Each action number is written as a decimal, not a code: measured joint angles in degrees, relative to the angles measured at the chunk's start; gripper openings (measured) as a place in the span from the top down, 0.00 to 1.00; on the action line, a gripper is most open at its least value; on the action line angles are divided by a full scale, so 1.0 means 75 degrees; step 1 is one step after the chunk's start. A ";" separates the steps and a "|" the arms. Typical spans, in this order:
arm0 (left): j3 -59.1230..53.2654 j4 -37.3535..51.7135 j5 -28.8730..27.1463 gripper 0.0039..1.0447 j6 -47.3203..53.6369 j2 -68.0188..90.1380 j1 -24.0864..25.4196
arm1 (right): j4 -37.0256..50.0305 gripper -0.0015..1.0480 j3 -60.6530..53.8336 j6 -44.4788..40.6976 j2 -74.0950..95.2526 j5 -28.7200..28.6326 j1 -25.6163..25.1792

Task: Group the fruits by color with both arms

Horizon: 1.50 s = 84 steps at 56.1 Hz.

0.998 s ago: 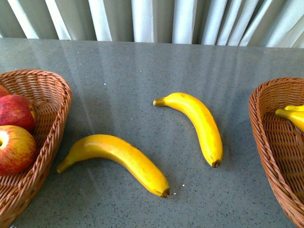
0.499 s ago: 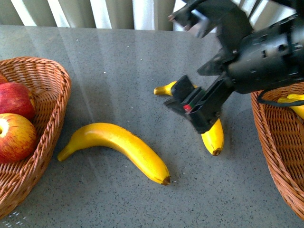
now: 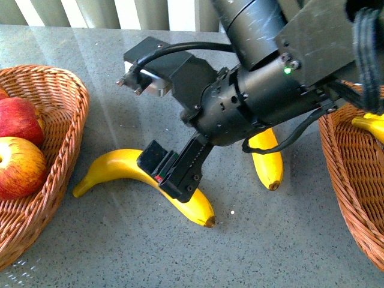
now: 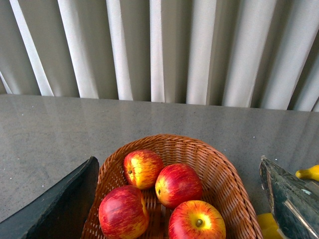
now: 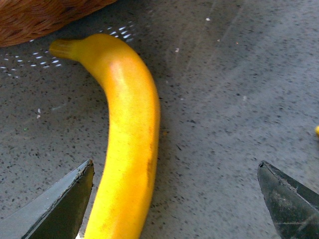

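My right gripper (image 3: 168, 171) is open, low over the middle of the near banana (image 3: 111, 168) on the grey table. In the right wrist view that banana (image 5: 129, 139) lies between the open fingers, close to one finger (image 5: 60, 204), and the right gripper (image 5: 175, 164) holds nothing. The arm hides most of a second banana (image 3: 270, 165). A third banana (image 3: 369, 125) lies in the right basket (image 3: 348, 198). My open left gripper (image 4: 178, 164) hovers over the left basket (image 4: 224, 169), which holds several red apples (image 4: 178, 184). Three apples (image 3: 21, 168) show in the front view.
The left wicker basket (image 3: 66, 120) sits at the table's left edge and the right one at the right edge. Pale curtains (image 4: 159, 50) hang behind the table. The right arm's housing (image 3: 270, 78) fills the upper middle of the front view.
My right arm has swung from over the far banana leftwards and down to the near banana. Both bananas on the table lie where they were.
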 joint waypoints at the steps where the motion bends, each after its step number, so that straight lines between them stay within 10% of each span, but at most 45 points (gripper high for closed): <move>1: 0.0000 0.0000 0.0000 0.09 0.0000 0.0000 0.0000 | -0.0023 0.09 0.0055 0.0003 0.0064 0.0029 0.0052; 41: 0.0003 0.0000 0.0000 0.09 0.0000 0.0000 0.0000 | -0.0318 0.09 0.0883 0.0131 0.1180 0.0455 0.0629; 64: 0.0000 0.0000 0.0000 0.09 0.0000 0.0000 0.0000 | -0.0347 0.71 0.0921 0.0221 0.1378 0.0597 0.0641; 84: 0.0000 0.0000 0.0000 0.09 0.0000 0.0000 0.0000 | 0.0586 0.73 -0.0085 0.1174 0.0157 0.0659 0.0015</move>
